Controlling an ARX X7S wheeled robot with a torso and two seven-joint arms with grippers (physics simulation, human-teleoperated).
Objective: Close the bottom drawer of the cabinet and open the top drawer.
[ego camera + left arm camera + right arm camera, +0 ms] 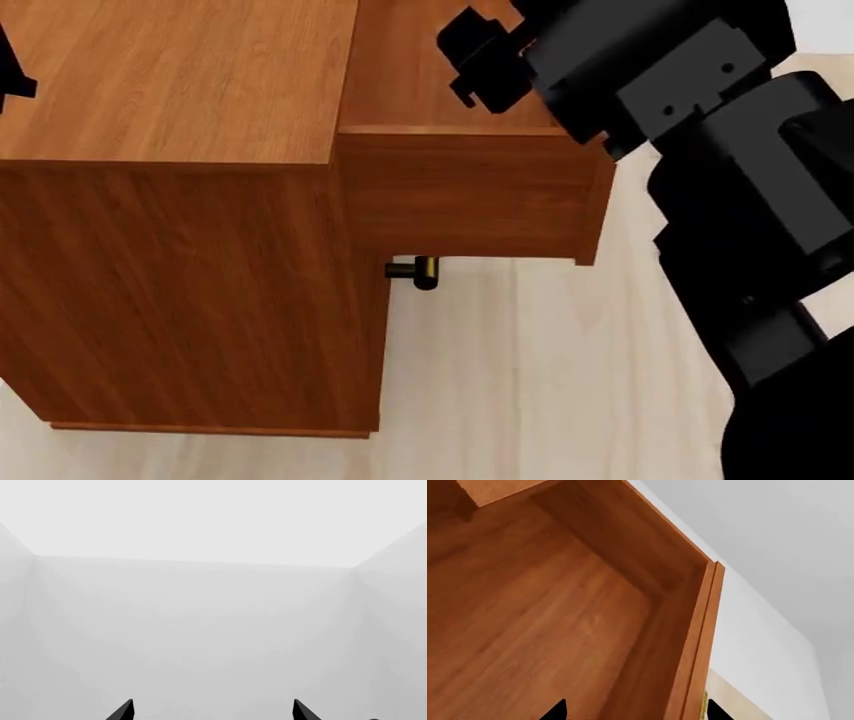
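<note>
The cabinet (174, 290) is reddish-brown wood, seen from above in the head view. Its top drawer (467, 195) stands pulled out to the right, and its bare inside (540, 625) fills the right wrist view. My right gripper (635, 712) is open over the drawer's front end, one fingertip inside the box and one outside the front panel (697, 645). A strip of brass handle (704, 706) shows beside the outer fingertip. One brass handle (414, 271) pokes out under the open drawer. The bottom drawer is hidden beneath it. My left gripper (213, 712) is open, facing white walls.
My right arm (747, 200) is a bulky black mass at the right of the head view, above the pale wood floor (534, 380). A black piece of the left arm (11, 75) shows at the left edge over the cabinet top (174, 80).
</note>
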